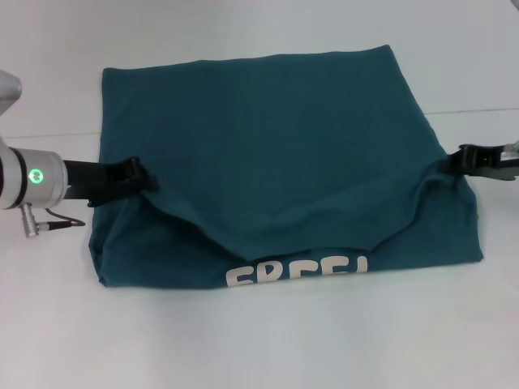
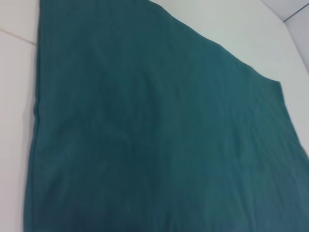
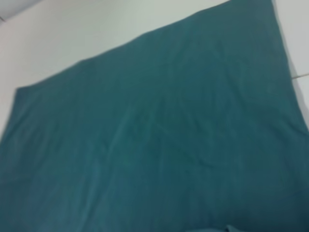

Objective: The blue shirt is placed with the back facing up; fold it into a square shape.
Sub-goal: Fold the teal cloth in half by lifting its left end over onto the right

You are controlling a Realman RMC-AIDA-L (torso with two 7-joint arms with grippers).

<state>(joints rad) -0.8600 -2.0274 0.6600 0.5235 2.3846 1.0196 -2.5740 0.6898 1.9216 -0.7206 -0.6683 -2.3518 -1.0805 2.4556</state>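
Observation:
The blue shirt [image 1: 276,138] lies on the white table [image 1: 259,340] as a wide, roughly rectangular fold. A top layer of cloth hangs between my two grippers and sags in the middle. Below that sag, the upper part of white lettering [image 1: 296,274] shows near the front edge. My left gripper [image 1: 139,173] is shut on the shirt's left edge. At the right edge, my right gripper [image 1: 464,159] pinches the cloth too. Both wrist views show only plain teal fabric [image 2: 159,135] [image 3: 164,145] and bare table, with no fingers in them.
White tabletop surrounds the shirt on all sides, with a wide strip at the front. A faint seam line [image 1: 478,111] crosses the table behind the shirt. My left arm's silver wrist with a green light [image 1: 36,176] hovers off the shirt's left side.

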